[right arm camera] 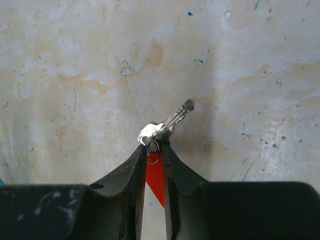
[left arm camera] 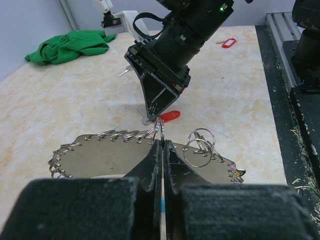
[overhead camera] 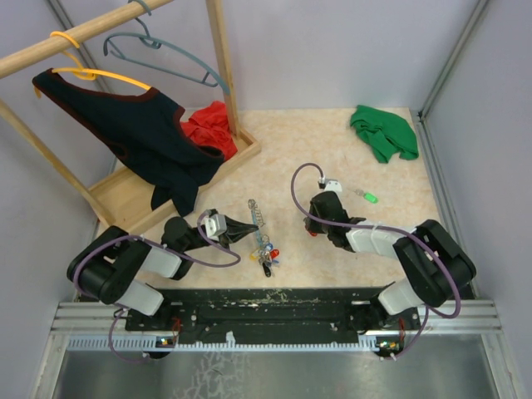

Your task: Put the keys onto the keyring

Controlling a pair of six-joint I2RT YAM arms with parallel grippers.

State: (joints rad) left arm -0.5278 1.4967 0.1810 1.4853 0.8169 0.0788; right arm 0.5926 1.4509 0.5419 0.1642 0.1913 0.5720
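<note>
Close to the near edge of the tabletop, about midway along it, the keyring [overhead camera: 257, 214] stands upright with its tag cluster nearest. The left gripper [left arm camera: 162, 142] is pinched together on one of its small wire rings. Just to the right, the right gripper [right arm camera: 155, 147] is closing on the red key [right arm camera: 175, 117] by its plastic head, blade poking free. Farther off, toward the right edge, lies the green key [overhead camera: 371, 198]. Both keys look light, stiff and slippery, so the head seems the surest hold. The keyring looks stiff but probably needs steadying.
</note>
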